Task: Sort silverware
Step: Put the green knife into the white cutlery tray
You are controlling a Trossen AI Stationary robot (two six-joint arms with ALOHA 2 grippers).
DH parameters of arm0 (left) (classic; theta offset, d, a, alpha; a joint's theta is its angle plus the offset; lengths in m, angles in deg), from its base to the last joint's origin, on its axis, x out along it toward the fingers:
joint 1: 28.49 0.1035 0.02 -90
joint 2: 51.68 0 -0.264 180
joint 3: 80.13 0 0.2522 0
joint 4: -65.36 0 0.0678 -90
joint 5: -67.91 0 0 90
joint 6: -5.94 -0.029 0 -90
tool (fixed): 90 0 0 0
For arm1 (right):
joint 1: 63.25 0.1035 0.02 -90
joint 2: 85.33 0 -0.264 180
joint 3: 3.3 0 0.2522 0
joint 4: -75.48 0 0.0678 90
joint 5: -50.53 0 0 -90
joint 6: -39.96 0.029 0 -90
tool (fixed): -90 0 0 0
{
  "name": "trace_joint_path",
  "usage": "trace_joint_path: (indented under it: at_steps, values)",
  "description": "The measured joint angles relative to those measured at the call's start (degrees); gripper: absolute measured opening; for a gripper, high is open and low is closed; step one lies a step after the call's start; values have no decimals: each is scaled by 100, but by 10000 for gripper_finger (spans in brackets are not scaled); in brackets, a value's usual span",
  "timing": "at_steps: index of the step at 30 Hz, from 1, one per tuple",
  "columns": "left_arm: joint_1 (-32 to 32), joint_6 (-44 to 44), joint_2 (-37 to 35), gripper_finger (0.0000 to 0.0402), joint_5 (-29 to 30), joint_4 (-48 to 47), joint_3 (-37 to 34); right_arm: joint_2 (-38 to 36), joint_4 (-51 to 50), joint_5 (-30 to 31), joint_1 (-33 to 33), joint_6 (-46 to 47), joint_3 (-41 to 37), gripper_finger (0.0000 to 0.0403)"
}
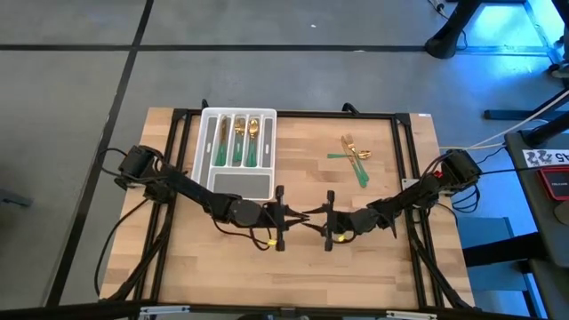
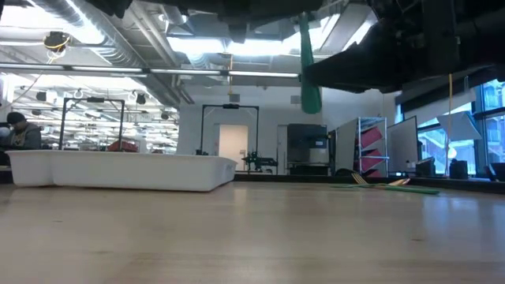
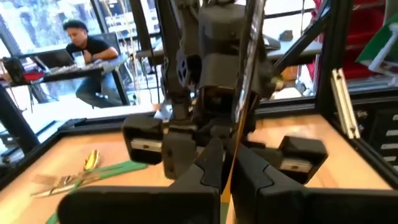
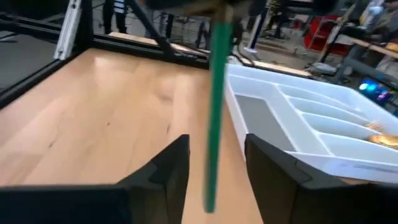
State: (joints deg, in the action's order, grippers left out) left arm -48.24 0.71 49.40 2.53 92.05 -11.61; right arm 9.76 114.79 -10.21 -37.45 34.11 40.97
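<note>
One piece of silverware, a slim green handle [image 4: 214, 112], hangs upright above the table's middle; its metal head points up. My left gripper [image 1: 286, 218] is shut on its upper part. My right gripper [image 4: 216, 146] faces it from the table's right, open, one finger on each side of the handle without touching. In the low view the handle [image 2: 310, 71] hangs from the dark grippers, well above the wood. Several more pieces lie in the white tray [image 1: 238, 147], and a few lie loose [image 1: 356, 158] on the table's far right. My left gripper pinches the piece between its two fingers at its upper part [image 3: 229, 163], above the green handle; the fingers hide the exact spot. The fingers [image 3: 249, 180] come level from the table's left and lie across the piece. It is lifted clear, its handle hanging down.
The white tray [image 2: 118, 170] stands at the far left of the wooden top, its near compartment [image 4: 261, 118] without cutlery. The loose pile [image 3: 81, 174] lies beyond my right arm. Black frame rails run along the table's edges. A person sits at a desk in the room beyond.
</note>
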Motion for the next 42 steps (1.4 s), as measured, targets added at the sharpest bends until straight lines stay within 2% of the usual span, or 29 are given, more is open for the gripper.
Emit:
trace_joint_path:
  at_steps: [3,7,14,18,21,29,37,40,42]
  values:
    - [73,172,0,4,2,-171,0,0,-62,-233,0,126,0,162]
    - [111,230,0,6,0,-151,0,0,-49,-254,-32,151,0,146]
    - [172,279,0,6,-3,-137,0,0,-61,-398,-199,189,0,64]
    - [201,331,0,5,4,-145,0,0,-43,-757,-397,276,0,24]
    - [196,301,0,4,0,-147,0,0,-30,-1043,-495,305,0,9]
    - [196,211,0,4,2,-178,0,0,-23,-1069,-494,324,0,35]
    - [175,176,0,4,20,-197,0,0,96,-939,-494,307,0,106]
    - [173,206,0,7,17,-199,0,0,91,-939,-484,306,1,100]
    - [175,204,0,7,20,-201,0,0,74,-939,-479,323,25,70]
